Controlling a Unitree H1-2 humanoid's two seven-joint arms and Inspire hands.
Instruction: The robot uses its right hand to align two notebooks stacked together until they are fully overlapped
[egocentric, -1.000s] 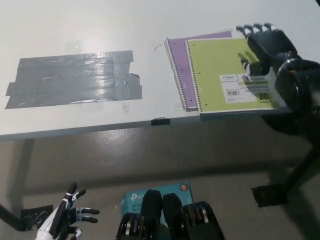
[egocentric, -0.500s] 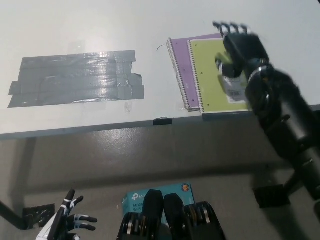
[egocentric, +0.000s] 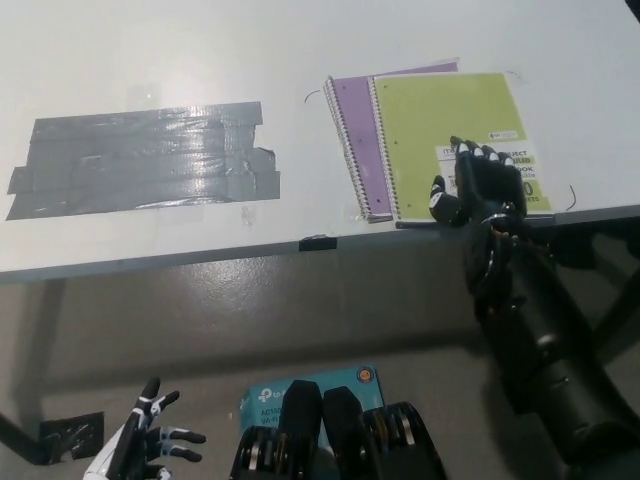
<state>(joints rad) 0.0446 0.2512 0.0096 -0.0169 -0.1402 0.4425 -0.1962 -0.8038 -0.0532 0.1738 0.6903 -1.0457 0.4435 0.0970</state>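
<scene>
A green spiral notebook (egocentric: 445, 130) lies on top of a purple one (egocentric: 352, 135) at the table's right, near the front edge. The green one sits shifted to the right, so a purple strip shows along the left and top. My black right hand (egocentric: 480, 185) rests flat on the green cover's near right part, over its white label, fingers spread and holding nothing. My white left hand (egocentric: 145, 445) hangs low at the picture's bottom left, below the table, fingers apart.
A patch of grey tape (egocentric: 145, 158) covers the white table (egocentric: 200, 60) on the left. A small black clip (egocentric: 320, 243) sits on the front edge. A teal box (egocentric: 300, 390) lies on the floor below.
My right hand has drawn back from the far right corner of the notebooks to the near edge of the green cover. The notebooks stay offset.
</scene>
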